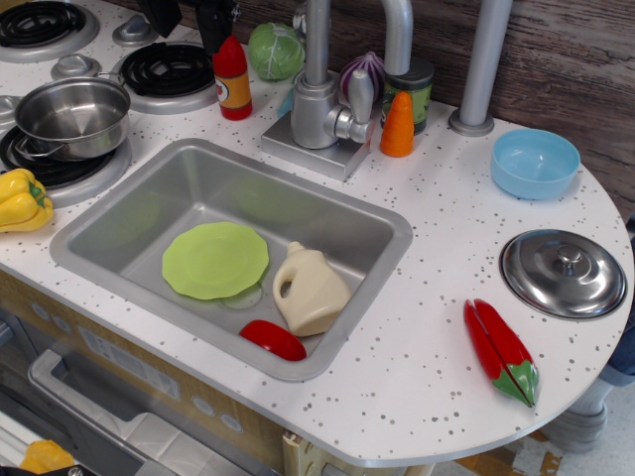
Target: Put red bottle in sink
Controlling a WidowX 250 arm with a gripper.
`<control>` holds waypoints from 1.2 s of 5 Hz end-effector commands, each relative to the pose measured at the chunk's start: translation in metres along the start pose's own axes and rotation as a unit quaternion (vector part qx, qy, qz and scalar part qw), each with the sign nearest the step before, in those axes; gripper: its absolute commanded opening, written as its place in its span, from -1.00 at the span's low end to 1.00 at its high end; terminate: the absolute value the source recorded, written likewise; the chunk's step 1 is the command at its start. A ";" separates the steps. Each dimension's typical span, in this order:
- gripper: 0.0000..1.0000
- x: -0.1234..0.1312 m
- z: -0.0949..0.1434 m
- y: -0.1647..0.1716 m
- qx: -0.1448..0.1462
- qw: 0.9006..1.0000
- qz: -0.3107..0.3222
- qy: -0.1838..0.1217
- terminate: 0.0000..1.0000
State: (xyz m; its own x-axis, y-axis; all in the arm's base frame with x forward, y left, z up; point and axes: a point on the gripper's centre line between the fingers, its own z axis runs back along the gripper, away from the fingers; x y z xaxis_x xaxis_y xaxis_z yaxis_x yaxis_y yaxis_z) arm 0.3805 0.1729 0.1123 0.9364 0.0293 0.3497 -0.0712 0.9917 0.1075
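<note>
The red bottle [233, 81] stands upright on the white countertop behind the sink's far left corner, beside a stove burner. The sink [129, 213] is a silver-grey basin holding a green plate [214, 259], a cream jug [310, 289] and a flat red piece [273, 339]. My gripper [189, 22] is at the top edge of the view, just above and to the left of the bottle. Its two black fingers stand apart with nothing between them. The right finger [216, 22] ends in front of the bottle's neck.
A tap [322, 99] stands behind the sink, with a green cabbage [275, 50], a purple onion [363, 71], a can [415, 87] and an orange carrot [398, 126] around it. A steel pot [71, 116] and yellow pepper [20, 198] lie left. A blue bowl [535, 163], lid [564, 273] and red pepper [502, 351] lie right.
</note>
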 end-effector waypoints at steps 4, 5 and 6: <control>1.00 0.056 -0.015 0.010 0.012 0.998 -0.018 -0.063 -1.00; 1.00 0.057 -0.019 0.011 0.015 0.997 -0.014 -0.069 -1.00; 1.00 0.060 -0.020 0.011 0.022 0.997 -0.018 -0.066 -1.00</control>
State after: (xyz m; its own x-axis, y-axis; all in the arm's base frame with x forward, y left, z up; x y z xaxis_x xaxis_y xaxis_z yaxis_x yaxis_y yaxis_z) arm 0.4377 0.1887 0.0838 0.9152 -0.0064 0.4030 -0.0520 0.9896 0.1339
